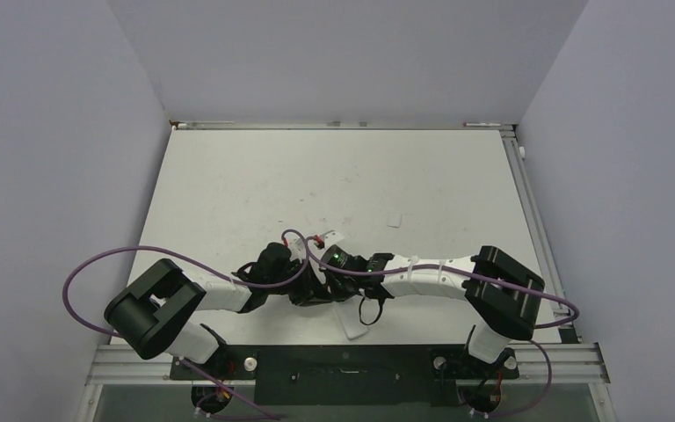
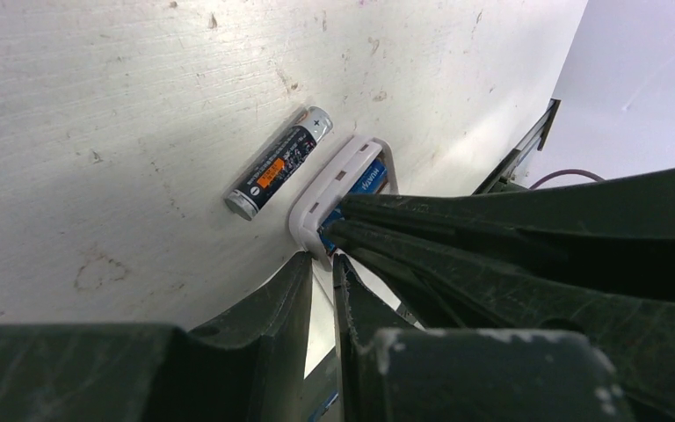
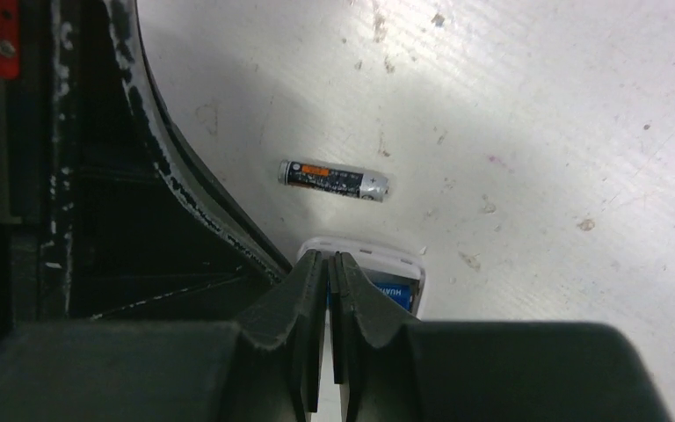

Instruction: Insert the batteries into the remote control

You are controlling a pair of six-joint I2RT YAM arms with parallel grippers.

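Remote control [image 2: 334, 182], seemingly gripped by the left pincer [image 2: 321, 264], may skid if the clenched, empty right pincer [image 3: 327, 260] presses the blue battery [image 2: 367, 180] crookedly, popping it out.

Far overhead view; two close wrist views, both on dark battery [image 2: 279, 164]

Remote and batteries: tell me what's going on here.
Both arms work at the remote control. The left gripper appears to clamp it, while the right gripper, shut, has its tips at the open battery bay, where the blue battery already sits. The dark battery lies loose on the table beside the remote, not yet loaded.
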